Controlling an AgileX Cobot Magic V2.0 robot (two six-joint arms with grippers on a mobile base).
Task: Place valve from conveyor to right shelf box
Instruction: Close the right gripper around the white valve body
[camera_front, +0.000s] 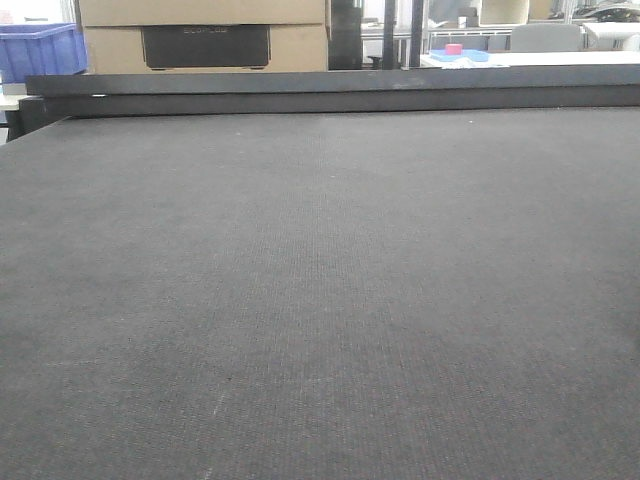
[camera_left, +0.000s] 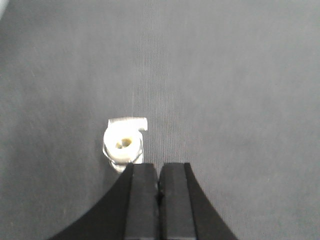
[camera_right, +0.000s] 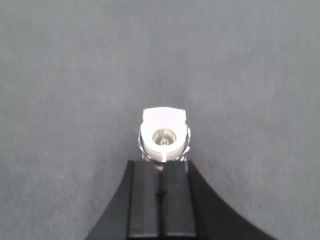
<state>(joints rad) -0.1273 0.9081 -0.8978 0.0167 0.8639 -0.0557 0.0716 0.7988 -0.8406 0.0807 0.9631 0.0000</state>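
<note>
I find nothing here that I can read. The one trace of lettering is a faint, pale row of characters on the dark panel (camera_front: 205, 46) set in the front of the tan cardboard box (camera_front: 110, 48). It stands at the far left, beyond the conveyor (camera_front: 320, 300) and its black rail (camera_front: 330, 92), and is too blurred to make out.

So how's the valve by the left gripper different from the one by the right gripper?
The left valve sits off to one side of the left gripper; the right valve is centred just beyond the right gripper. The left valve's bore looks yellowish, the right valve's silvery grey. The left valve sits skewed, the right valve square-on. Both are pale and lie on the conveyor, ungripped.
</note>
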